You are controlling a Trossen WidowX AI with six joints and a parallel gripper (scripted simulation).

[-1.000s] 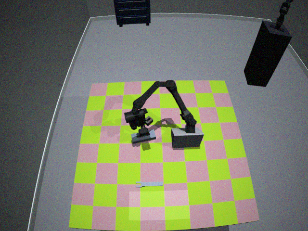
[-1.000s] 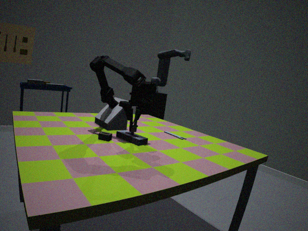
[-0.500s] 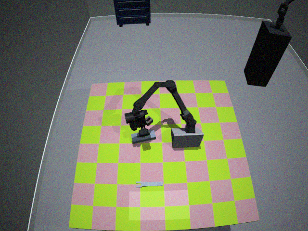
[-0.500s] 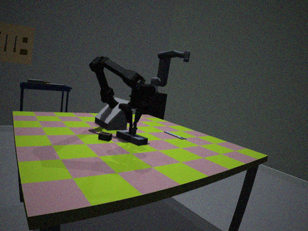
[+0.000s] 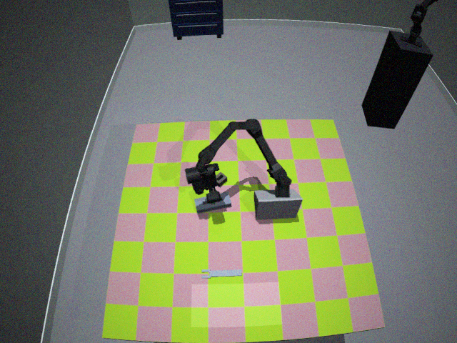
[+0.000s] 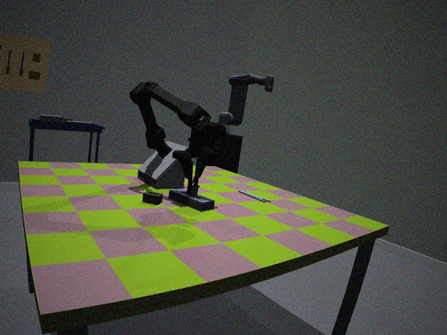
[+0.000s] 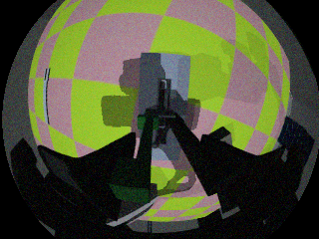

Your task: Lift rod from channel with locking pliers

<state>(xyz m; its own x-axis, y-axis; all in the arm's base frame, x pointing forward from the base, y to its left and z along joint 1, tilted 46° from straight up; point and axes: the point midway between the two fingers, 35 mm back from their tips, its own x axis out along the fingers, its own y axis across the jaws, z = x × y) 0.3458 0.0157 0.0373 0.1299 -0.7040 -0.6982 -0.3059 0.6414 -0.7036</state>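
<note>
Half-open around the locking pliers' (image 6: 189,174) (image 7: 148,141) handles, the hand (image 5: 212,184) (image 6: 193,158) (image 7: 169,138) sits above the channel block (image 5: 202,209) (image 6: 205,204) (image 7: 149,70), handles spread across its long axis.

Lime-and-pink checks across the tabletop (image 5: 225,256) (image 6: 245,229) (image 7: 120,37); the drawer cabinet (image 5: 196,18), seemingly navy.

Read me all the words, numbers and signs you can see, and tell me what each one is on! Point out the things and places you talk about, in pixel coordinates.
There are none I can read. The block with the slot (image 5: 202,207) (image 6: 206,204) (image 7: 150,75), the flat forked tool (image 5: 226,273) (image 6: 251,195) and the arm's base (image 5: 278,210) (image 6: 177,177) show no lettering. The blue drawers (image 5: 197,17) show only pale handle lines. The board on the wall (image 6: 41,45) has dark shapes, too blurred to tell whether any are writing.
</note>
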